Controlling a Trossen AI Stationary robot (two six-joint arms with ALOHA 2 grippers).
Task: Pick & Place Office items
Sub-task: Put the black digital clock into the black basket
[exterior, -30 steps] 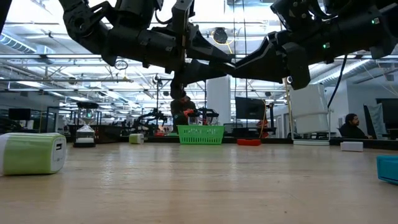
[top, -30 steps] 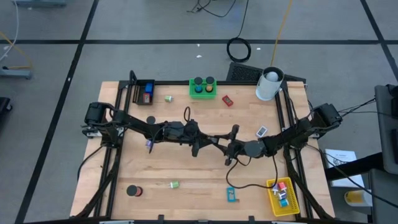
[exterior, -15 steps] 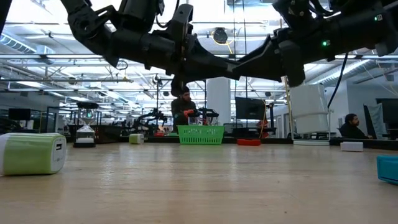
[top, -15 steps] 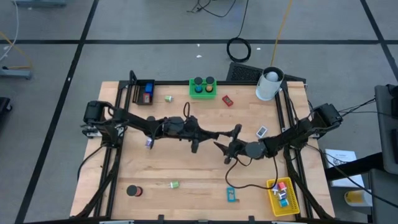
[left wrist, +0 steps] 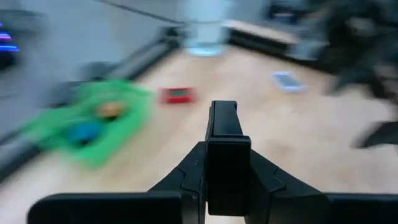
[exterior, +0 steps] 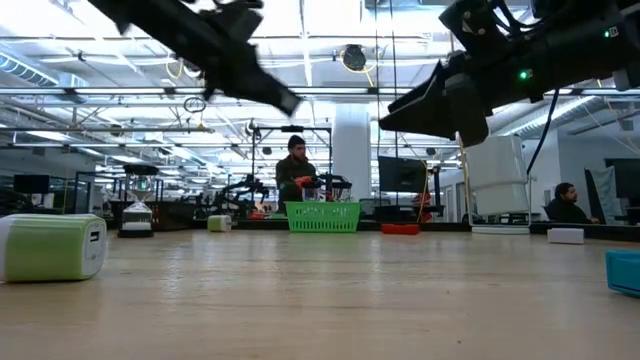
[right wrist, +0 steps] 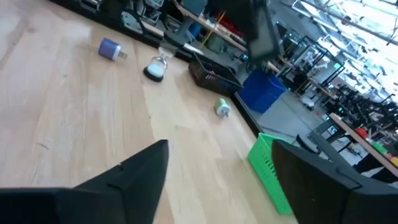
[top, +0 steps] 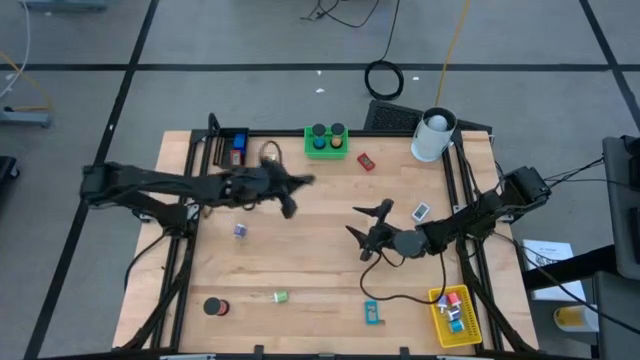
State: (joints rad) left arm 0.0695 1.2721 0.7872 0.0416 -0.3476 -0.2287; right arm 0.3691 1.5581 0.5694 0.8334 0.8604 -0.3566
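office items (top: 280, 296) scattered loose across table

Left wrist view smeared, green bin (left wrist: 87, 127) and red block (left wrist: 177, 94) blurred, in low view left arm (exterior: 205, 45) streaked and cyan item (exterior: 622, 270) cut off.
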